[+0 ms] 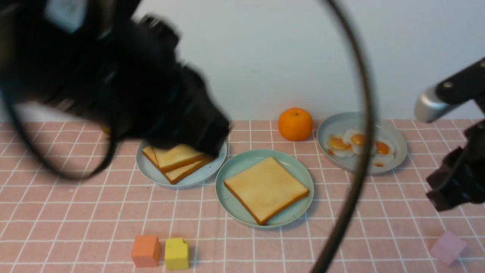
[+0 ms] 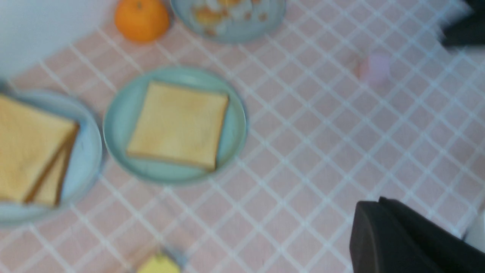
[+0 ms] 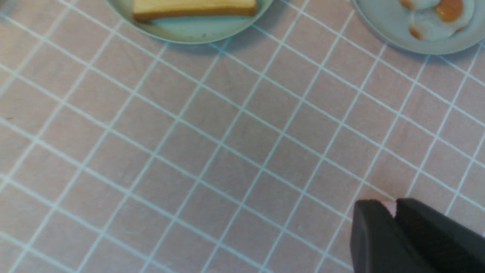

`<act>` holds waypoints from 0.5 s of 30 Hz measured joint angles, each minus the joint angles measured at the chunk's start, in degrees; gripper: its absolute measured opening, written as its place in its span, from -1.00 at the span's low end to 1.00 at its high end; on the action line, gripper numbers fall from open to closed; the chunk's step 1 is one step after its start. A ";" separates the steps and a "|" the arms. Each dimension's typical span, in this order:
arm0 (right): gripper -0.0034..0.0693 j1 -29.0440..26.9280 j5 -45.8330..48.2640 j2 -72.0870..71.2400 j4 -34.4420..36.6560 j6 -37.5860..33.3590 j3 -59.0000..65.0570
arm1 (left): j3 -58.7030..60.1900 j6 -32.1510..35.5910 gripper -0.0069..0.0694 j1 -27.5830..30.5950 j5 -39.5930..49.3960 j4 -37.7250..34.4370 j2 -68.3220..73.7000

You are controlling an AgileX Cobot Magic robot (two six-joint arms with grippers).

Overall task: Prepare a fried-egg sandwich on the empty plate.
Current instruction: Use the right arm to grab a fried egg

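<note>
The mint-green plate (image 1: 242,163) sits mid-table and holds a single toast slice (image 1: 265,188); no sandwich shows. Plate (image 2: 121,125) and toast (image 2: 178,125) also show in the left wrist view, and their near edge in the right wrist view (image 3: 189,32). Two more toast slices (image 1: 178,159) lie stacked on the paler blue plate (image 1: 197,176). Fried eggs (image 1: 356,146) lie on the grey-blue plate (image 1: 394,136). My left gripper (image 1: 214,138) is blurred above the toast stack, shut and empty (image 2: 379,201). My right gripper (image 1: 443,197) hovers over bare cloth at the right, part open and empty (image 3: 394,203).
An orange (image 1: 295,124) stands at the back between the plates. An orange cube (image 1: 146,251) and a yellow cube (image 1: 176,253) sit near the front edge, a pink cube (image 1: 447,246) at the front right. A black cable (image 1: 360,151) loops across the front view.
</note>
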 joint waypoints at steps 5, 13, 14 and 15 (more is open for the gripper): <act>-0.60 -4.36 -0.64 9.70 -0.17 -3.71 -4.84 | 16.32 -5.84 -0.79 0.00 -3.66 0.47 -19.01; -0.78 -11.88 -2.16 25.73 8.18 -17.03 -16.06 | 31.35 -19.42 -0.79 0.00 -10.22 6.26 -45.81; -0.77 -11.90 -2.43 27.15 8.70 -18.50 -16.77 | 31.42 -20.28 -0.79 0.00 -10.22 7.15 -46.13; -0.74 -11.90 -3.00 28.51 9.25 -20.36 -17.43 | 31.46 -20.78 -0.79 0.00 -10.29 7.66 -46.27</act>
